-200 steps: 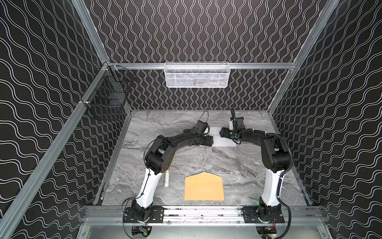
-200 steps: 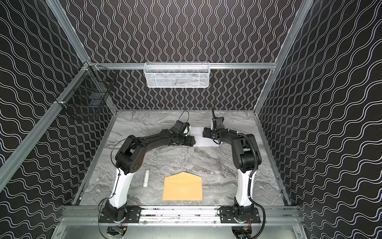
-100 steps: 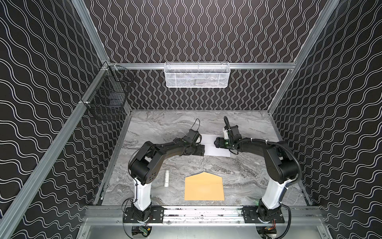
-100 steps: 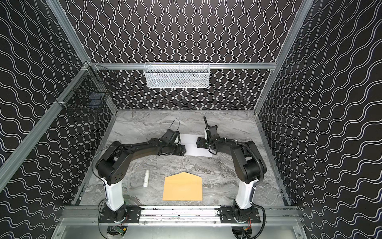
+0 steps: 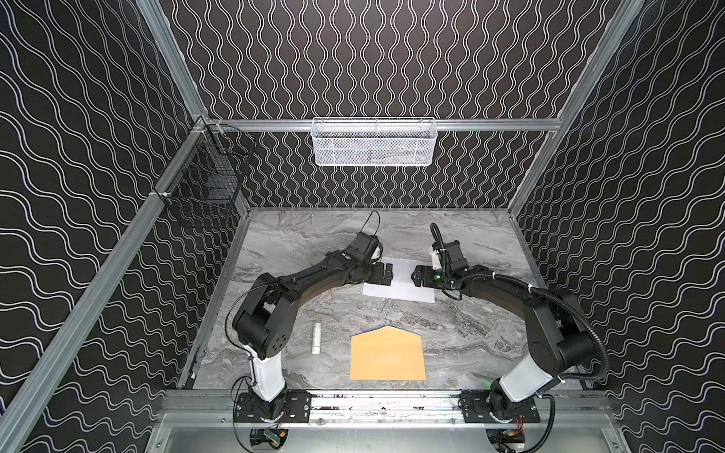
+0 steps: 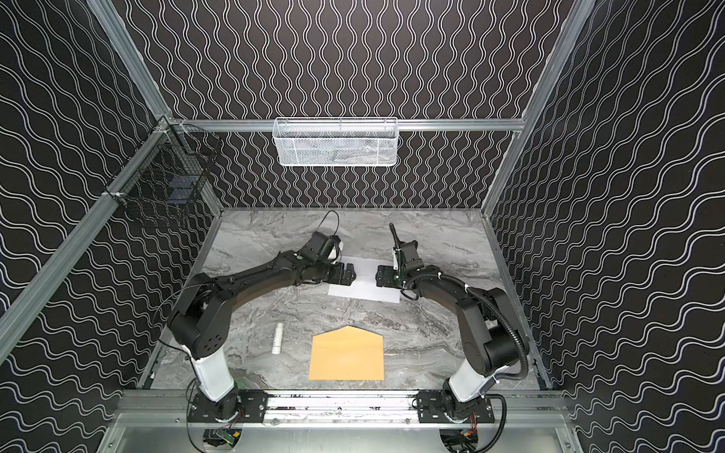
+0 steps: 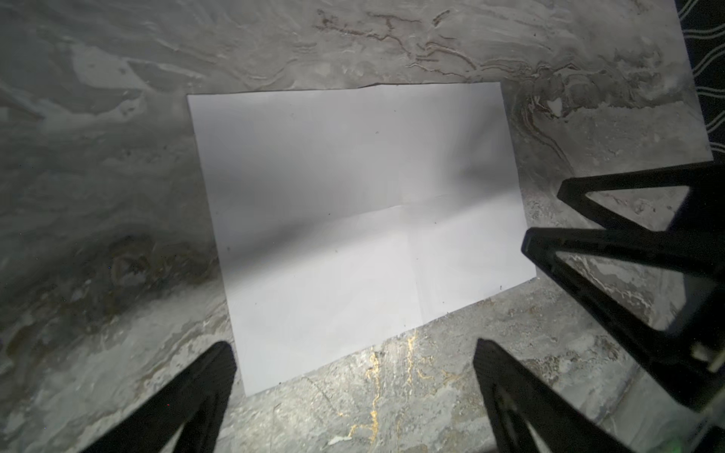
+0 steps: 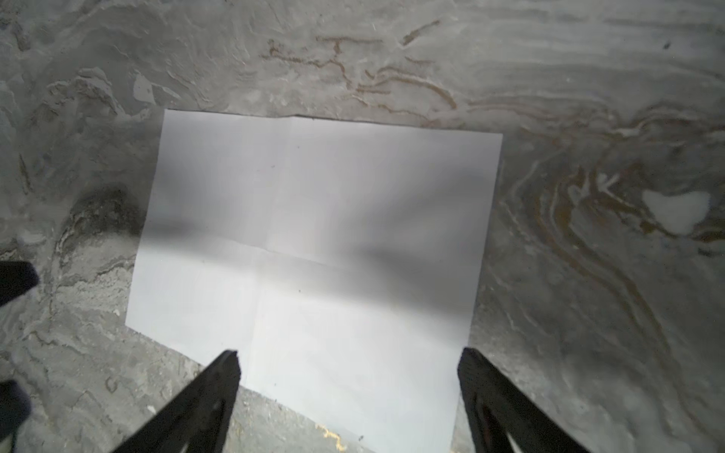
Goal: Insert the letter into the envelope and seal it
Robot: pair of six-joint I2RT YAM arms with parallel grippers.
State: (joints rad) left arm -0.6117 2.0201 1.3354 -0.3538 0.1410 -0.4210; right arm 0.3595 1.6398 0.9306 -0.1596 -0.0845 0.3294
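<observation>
Against a second ago, the letter (image 5: 402, 284) shows far more of its white face and reaches nearer the front. The left gripper (image 5: 390, 273) and right gripper (image 5: 415, 275) face each other over its two short ends, both sets of jaws spread wide and gripping nothing. It is a plain white sheet with faint fold creases, lying flat on the grey marbled table (image 5: 314, 243) behind the envelope (image 5: 387, 359) and well apart from it; its long axis runs left to right, the right end skewed slightly frontward.
</observation>
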